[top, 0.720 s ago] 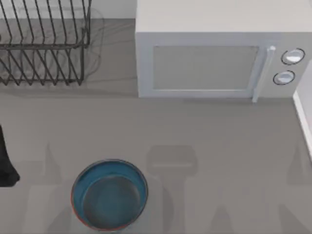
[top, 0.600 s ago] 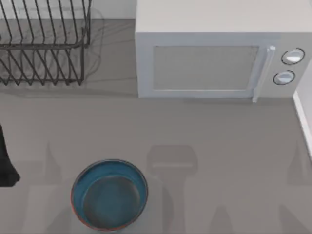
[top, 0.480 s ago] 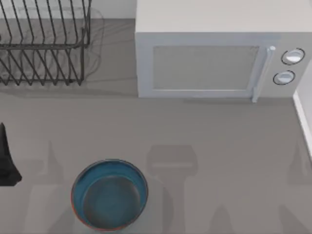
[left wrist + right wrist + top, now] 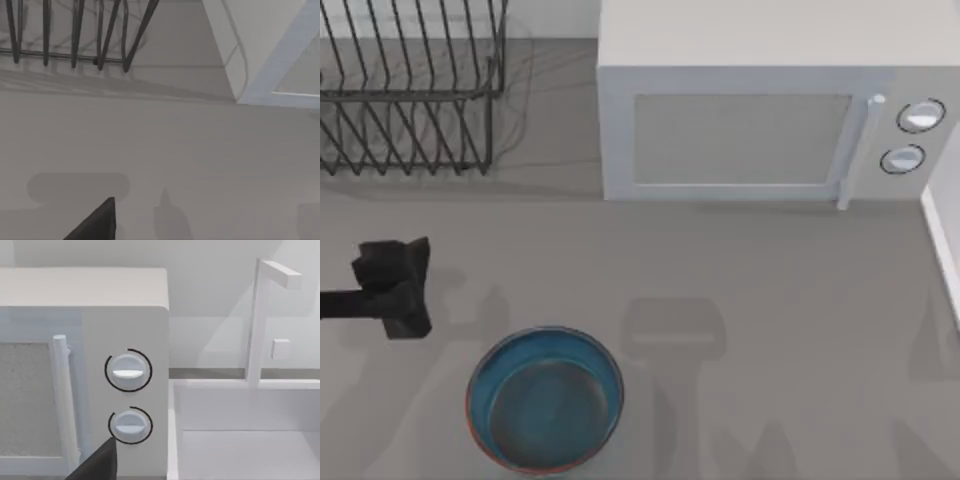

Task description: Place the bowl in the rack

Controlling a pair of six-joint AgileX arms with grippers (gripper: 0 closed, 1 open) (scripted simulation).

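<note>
- Sitting upright on the grey worktop (image 4: 770,300) near its front edge, left of centre, the bowl (image 4: 545,398) shows a blue inside, a greyish bottom and a reddish-orange outer edge.
- The left gripper (image 4: 392,285) hangs over the worktop's left side, just up and left of the bowl and apart from it; I cannot tell how wide its jaws are, and it has hold of nothing.
- The rack (image 4: 410,90), black wire with slanted tines, stands at the back left corner, holding nothing.
- A grey-white microwave (image 4: 760,120) stands just right of the rack, door shut, two knobs (image 4: 128,371) on its right.
- The right wrist view faces those knobs and a white sink (image 4: 240,440) beside the microwave.
</note>
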